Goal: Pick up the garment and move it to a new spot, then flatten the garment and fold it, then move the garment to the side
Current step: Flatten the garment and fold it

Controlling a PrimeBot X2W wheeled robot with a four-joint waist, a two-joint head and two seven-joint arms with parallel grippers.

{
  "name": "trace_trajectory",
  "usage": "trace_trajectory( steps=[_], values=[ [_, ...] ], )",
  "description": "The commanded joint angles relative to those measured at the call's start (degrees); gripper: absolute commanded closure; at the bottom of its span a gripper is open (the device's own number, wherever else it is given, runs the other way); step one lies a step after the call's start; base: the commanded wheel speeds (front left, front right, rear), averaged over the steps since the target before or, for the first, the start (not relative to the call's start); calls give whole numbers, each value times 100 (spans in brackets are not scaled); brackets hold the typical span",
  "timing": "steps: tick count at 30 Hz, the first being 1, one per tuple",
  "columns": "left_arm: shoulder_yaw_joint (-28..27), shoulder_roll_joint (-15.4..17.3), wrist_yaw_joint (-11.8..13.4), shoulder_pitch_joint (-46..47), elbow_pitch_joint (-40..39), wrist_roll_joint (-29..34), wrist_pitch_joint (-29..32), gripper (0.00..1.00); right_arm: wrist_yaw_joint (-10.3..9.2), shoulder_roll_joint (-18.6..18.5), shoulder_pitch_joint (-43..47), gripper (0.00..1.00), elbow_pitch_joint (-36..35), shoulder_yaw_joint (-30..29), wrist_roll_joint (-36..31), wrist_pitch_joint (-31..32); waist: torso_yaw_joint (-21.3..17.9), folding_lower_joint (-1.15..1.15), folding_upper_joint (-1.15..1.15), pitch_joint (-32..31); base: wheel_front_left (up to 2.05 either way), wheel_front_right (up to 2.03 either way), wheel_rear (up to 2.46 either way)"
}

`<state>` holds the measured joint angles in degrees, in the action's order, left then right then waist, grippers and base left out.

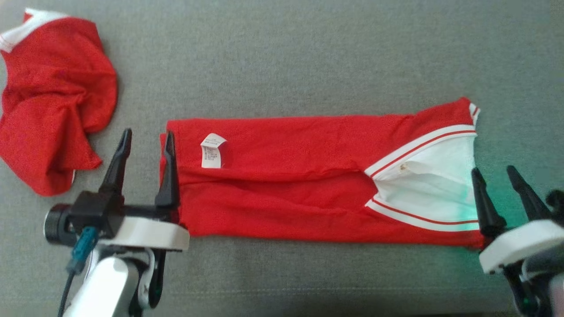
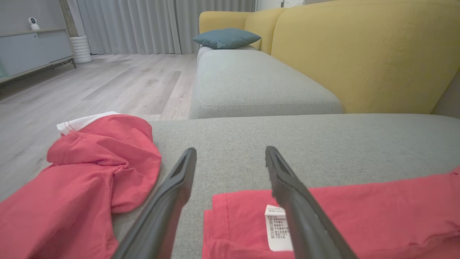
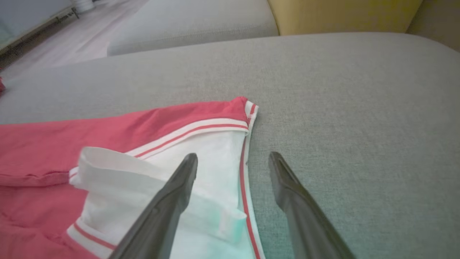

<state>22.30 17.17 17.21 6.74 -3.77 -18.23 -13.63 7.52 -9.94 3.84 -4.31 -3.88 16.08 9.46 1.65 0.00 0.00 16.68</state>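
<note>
Both agape: left claw (image 1: 148, 132) and right claw (image 1: 492, 168) over grey cushion (image 1: 308, 57); wood floor (image 2: 125, 82), curtains (image 2: 143, 25) beyond.

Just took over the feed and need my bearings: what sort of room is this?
Likely a home living room: a yellow sofa with a blue pillow, grey curtains and wood flooring.

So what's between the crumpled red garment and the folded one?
Bare grey cushion, with one finger of the open left tool over it, in the head view.
</note>
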Motion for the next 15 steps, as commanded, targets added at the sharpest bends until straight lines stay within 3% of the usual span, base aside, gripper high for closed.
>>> trace_trajectory(
  steps=[1, 12, 13, 14, 15],
  values=[
    [-176, 43, -19, 317, -181, 53, -28, 0, -3, -210, -309, 0, -23, 102, 54, 208, 84, 0, 0, 219, 0, 0, 0],
    [-124, -86, -105, 623, -17, 114, -98, 0, -3, -382, -616, 0, 608, 212, 490, 1654, 175, 0, 0, 393, 0, 0, 0],
    [-125, -97, -109, 626, -5, 113, -103, 0, -3, -395, -630, 23, 628, 222, 569, 1782, 174, 0, 0, 386, 0, 0, 0],
    [-127, -107, -112, 627, 7, 112, -107, 0, -3, -411, -635, 82, 647, 249, 659, 1920, 174, 0, 0, 375, 0, 0, 0],
    [-128, -116, -117, 625, 20, 112, -110, 0, -3, -423, -637, 100, 645, 275, 778, 2032, 173, 0, 0, 362, 0, 0, 0]
  ],
)
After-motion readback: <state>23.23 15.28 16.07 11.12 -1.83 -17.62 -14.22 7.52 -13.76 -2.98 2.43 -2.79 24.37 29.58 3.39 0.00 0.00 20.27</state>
